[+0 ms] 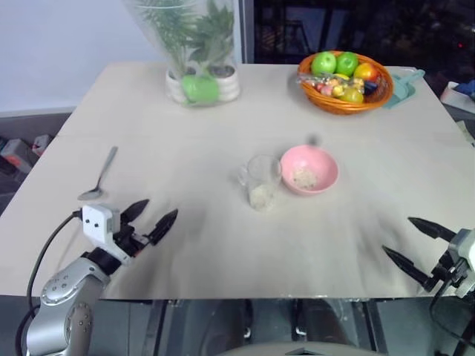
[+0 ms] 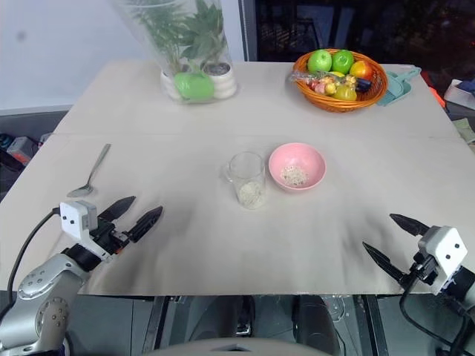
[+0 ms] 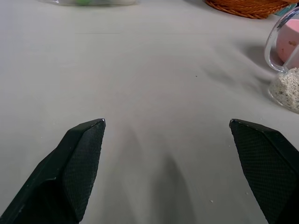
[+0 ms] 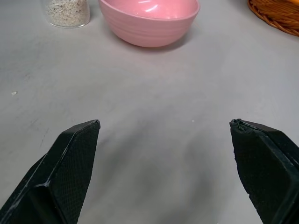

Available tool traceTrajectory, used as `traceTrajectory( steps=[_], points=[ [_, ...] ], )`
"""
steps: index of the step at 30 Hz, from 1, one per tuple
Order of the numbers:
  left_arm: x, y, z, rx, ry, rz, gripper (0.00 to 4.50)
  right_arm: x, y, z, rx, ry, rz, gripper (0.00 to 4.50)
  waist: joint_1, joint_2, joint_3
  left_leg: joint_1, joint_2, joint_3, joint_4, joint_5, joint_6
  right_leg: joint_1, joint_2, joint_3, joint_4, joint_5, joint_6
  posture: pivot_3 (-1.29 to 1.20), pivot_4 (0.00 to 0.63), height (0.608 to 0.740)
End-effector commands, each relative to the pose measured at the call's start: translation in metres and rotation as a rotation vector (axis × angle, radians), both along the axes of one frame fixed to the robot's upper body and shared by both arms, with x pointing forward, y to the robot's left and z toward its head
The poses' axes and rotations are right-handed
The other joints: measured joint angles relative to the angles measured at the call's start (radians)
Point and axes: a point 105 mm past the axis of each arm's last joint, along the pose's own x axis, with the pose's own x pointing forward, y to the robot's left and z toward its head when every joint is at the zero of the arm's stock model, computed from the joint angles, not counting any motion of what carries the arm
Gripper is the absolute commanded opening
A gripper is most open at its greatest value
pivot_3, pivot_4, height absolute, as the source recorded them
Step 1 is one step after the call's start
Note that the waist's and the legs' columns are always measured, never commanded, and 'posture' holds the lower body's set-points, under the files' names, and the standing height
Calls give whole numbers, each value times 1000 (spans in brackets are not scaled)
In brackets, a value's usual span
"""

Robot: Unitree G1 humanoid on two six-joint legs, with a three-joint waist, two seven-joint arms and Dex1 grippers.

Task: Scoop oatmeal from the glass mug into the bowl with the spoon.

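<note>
- Head views: spoon (image 1: 99,176) lies flat at left of frame, apart from my left fingers (image 1: 152,217); thin, stiff, slippery, so I would take the handle mid-length.
- Glass mug (image 2: 248,179) with oatmeal (image 2: 250,194) stands close beside the bowl (image 2: 297,166) at centre; fragile.
- Wrist views: left and right fingers (image 4: 164,125) spread wide, empty.

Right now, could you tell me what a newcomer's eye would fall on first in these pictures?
Probably the pink bowl at the middle of the table, close beside a glass mug, both holding some oatmeal. Next, the orange basket of fruit at the far right corner. A spoon lies alone near the left edge.
</note>
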Motion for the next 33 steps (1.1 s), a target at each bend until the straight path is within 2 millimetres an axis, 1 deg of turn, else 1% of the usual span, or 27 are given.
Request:
traceTrajectory(
  steps=[1,5,7,9,10,11,12,14,16,19,22,27,30,33],
  points=[
    [6,1,14,-9,-57,6,4441,4,6,16,2,-65,36,4500,1,0,0,0,0,0,0,0,0,0,0,0,0,0,0,0,150,740],
    [15,-2,23,-52,-93,32,4441,10,28,33,89,-122,140,4500,0,0,0,1,0,0,1,0,-2,0,0,-2,0,-1,3,0,150,740],
    [22,0,26,-57,-103,68,4441,7,49,42,123,-150,267,4500,-1,0,0,2,0,0,0,0,-2,1,0,-1,0,-1,3,0,150,740],
    [34,10,31,-54,-115,171,4441,1,75,64,196,-238,414,4500,-1,0,1,1,0,-1,0,1,1,1,1,-1,0,1,0,0,150,740],
    [38,14,33,-62,-117,216,4441,-2,84,71,211,-270,462,4500,0,0,1,1,0,-1,0,2,1,1,1,-1,0,1,0,0,150,740],
    [41,17,34,-67,-116,243,4441,-3,88,75,218,-286,488,4500,0,0,1,0,0,-2,0,2,1,1,1,-2,0,1,0,0,150,740],
    [47,26,34,-49,-92,329,4441,-6,95,78,219,-299,530,4500,1,-1,0,0,0,-2,0,2,1,1,2,-2,0,1,0,0,150,740],
    [54,38,34,-48,-36,439,4441,-12,106,85,233,-322,598,4500,3,-3,0,0,0,-2,0,2,1,2,2,-3,0,1,0,0,150,740],
    [60,45,39,-17,-3,501,4441,-18,116,93,255,-334,665,4500,3,-4,1,0,-1,-3,0,2,1,2,2,-6,0,3,3,0,150,740],
    [65,50,45,-46,39,516,4441,-22,124,98,264,-333,711,4500,2,-7,2,0,-1,-3,0,4,-3,2,2,-6,0,3,4,0,150,740],
    [68,54,51,-7,65,526,4441,-23,127,102,270,-336,726,4500,1,-8,2,0,-1,-3,0,5,-4,2,2,-6,0,3,4,0,150,740],
    [74,65,50,30,130,591,4441,-21,130,118,329,-385,707,4500,1,-8,2,0,-1,-3,0,5,-5,2,1,-6,1,3,4,0,150,740],
    [80,73,55,58,155,615,4441,-20,130,118,327,-377,699,4500,2,-9,3,1,-1,-3,0,6,-6,2,1,-7,1,3,4,0,150,740],
    [87,88,56,71,221,652,4441,-19,131,116,320,-366,690,4500,3,-10,3,0,-1,-4,0,6,-6,2,2,-8,1,3,4,0,150,740]
  ],
)
